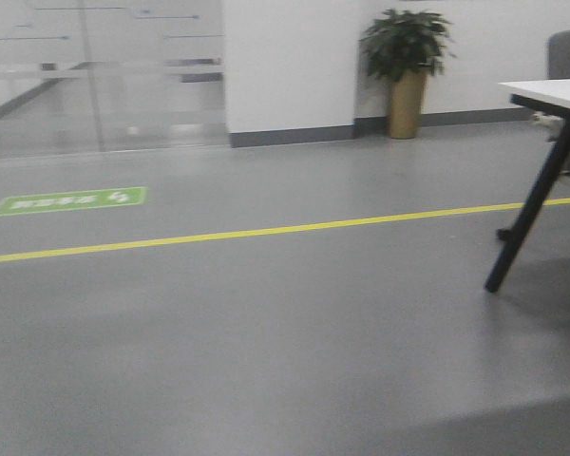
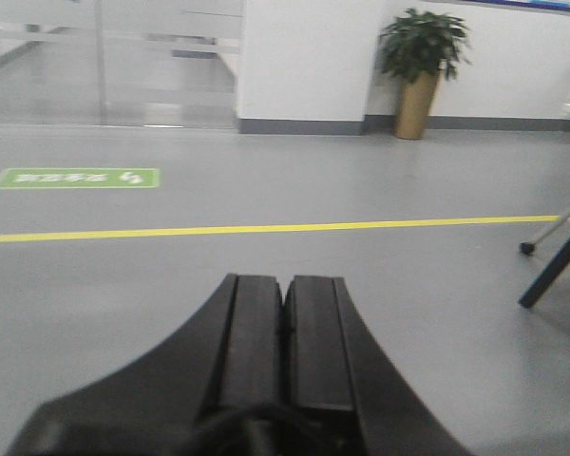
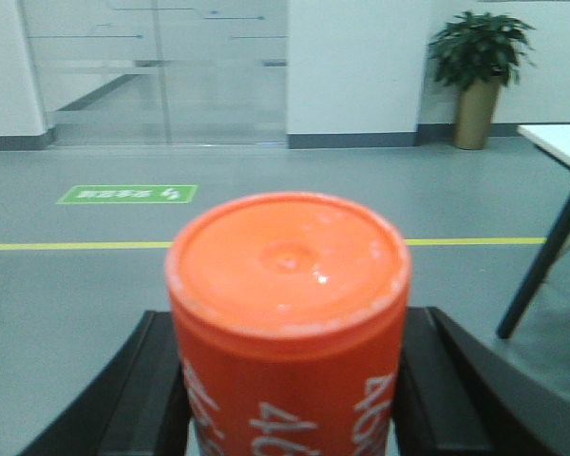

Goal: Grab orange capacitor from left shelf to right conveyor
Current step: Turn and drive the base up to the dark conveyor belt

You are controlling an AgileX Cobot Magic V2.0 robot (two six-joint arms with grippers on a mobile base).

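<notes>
The orange capacitor (image 3: 287,323) fills the lower middle of the right wrist view, an orange cylinder with white "4680" print on its side. My right gripper (image 3: 287,380) is shut on it, one black finger pressing on each side. My left gripper (image 2: 284,285) is shut and empty, its two black pads touching, held over the grey floor. The left shelf and the right conveyor are out of view in all frames.
Grey floor with a yellow line (image 1: 266,231) and a green floor sign (image 1: 68,200). A white table with black slanted legs (image 1: 537,190) stands at the right. A potted plant (image 1: 407,71) stands by the white wall; glass partitions are at the left.
</notes>
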